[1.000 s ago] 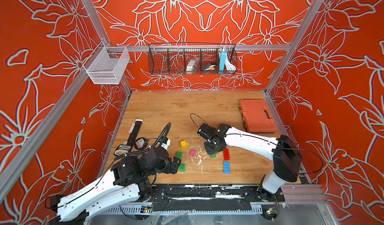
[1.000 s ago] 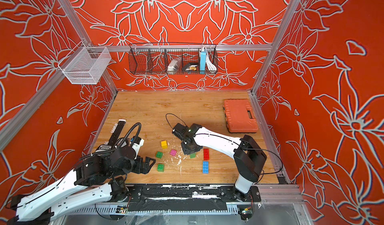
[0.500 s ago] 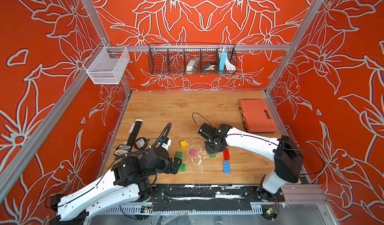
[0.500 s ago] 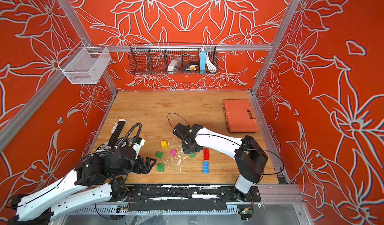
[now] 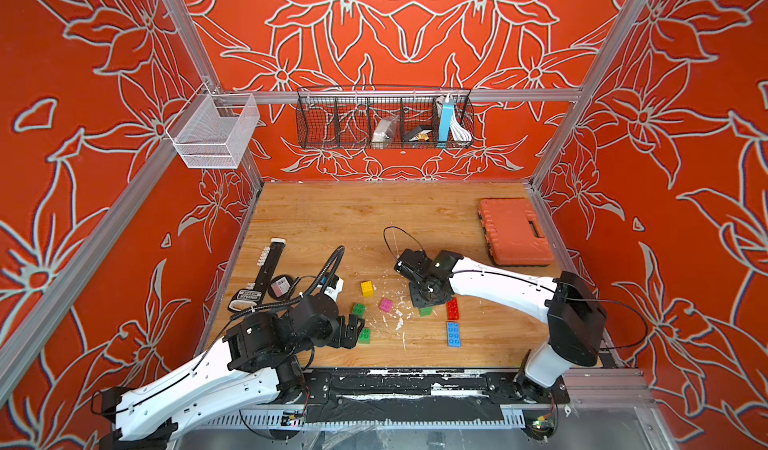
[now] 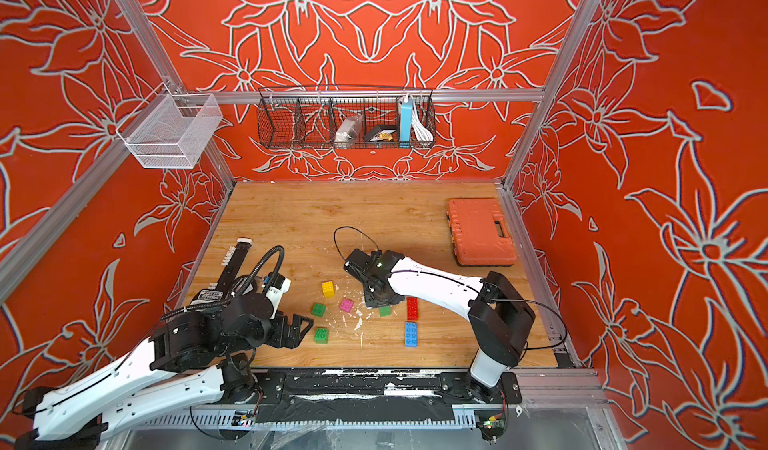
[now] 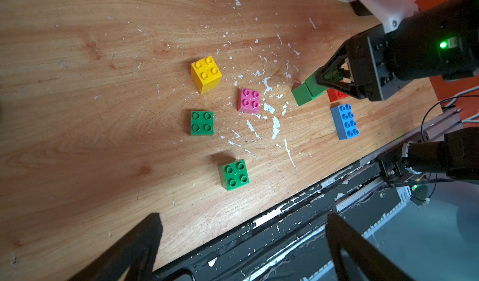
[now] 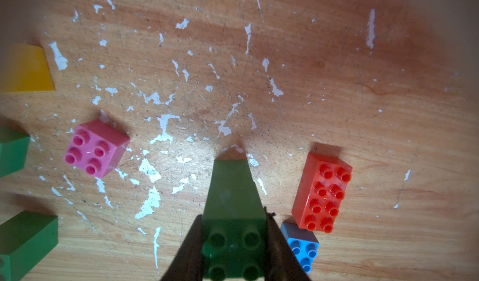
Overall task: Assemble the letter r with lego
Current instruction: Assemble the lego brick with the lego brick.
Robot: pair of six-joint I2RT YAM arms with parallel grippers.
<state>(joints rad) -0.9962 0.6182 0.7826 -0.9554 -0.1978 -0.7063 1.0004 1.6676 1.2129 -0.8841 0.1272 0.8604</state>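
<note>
- Barely shifted since a second ago: right tool (image 8: pixel 234 240), clamped tight on green stack (image 8: pixel 233 196), just beside red brick (image 8: pixel 322 194).
- Left tool (image 7: pixel 243 216) spread wide, holding nothing, near loose green brick (image 7: pixel 234 174).
- Scuffed, paint-flecked wooden worktop (image 5: pixel 374 219); orange floral walls (image 5: pixel 83 95).

In both top views the whole scene is taken from high above the front edge, steeply downward onto the table (image 5: pixel 374 219) (image 6: pixel 332 219) and towards the back wall (image 5: pixel 395 32). From the left wrist the table is viewed obliquely at close range, with the right gripper (image 7: pixel 324 81) seen side-on. From the right wrist the green stack (image 8: pixel 233 194) is viewed nearest, along its length; the pink brick (image 8: pixel 96 148) is shared by all four views
</note>
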